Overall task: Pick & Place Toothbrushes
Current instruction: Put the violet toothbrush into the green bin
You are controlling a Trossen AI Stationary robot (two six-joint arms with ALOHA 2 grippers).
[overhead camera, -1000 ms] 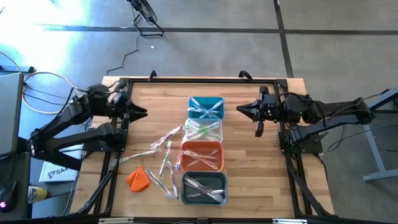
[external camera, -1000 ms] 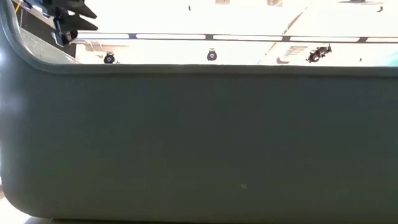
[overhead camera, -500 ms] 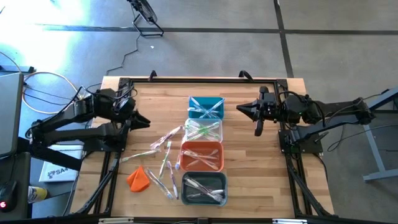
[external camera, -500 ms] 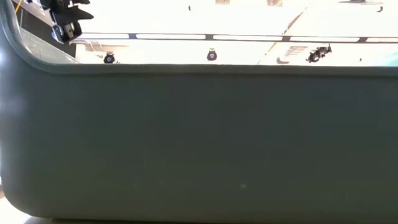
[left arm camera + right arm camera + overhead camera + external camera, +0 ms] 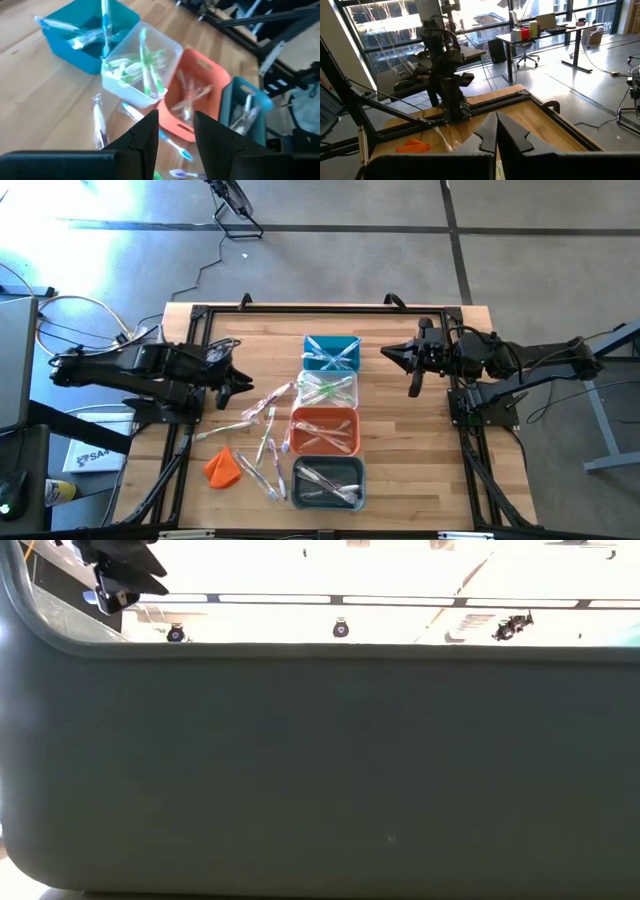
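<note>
Several loose toothbrushes point(image 5: 262, 408) lie flat on the wooden table left of a row of four bins; more lie inside the teal point(image 5: 331, 353), clear point(image 5: 328, 390), orange point(image 5: 324, 430) and grey point(image 5: 328, 483) bins. My left gripper point(image 5: 243, 383) hovers open above the table, just left of the loose toothbrushes, pointing toward the bins with nothing between its fingers point(image 5: 145, 137). In the left wrist view a wrapped toothbrush point(image 5: 98, 120) and a blue one point(image 5: 174, 145) lie ahead of it. My right gripper point(image 5: 385, 356) is shut and empty, raised right of the teal bin point(image 5: 496, 132).
A small orange lump point(image 5: 222, 467) lies near the table's front left. The grey bin's wall point(image 5: 320, 770) fills most of the low view. A black frame point(image 5: 190, 370) borders the table point(image 5: 420, 460). Bare wood lies right of the bins.
My left gripper has swung toward the table's near edge and a little toward the bins, coming to the loose toothbrushes and sinking slightly. Its fingers have stayed apart. My right arm has kept still.
</note>
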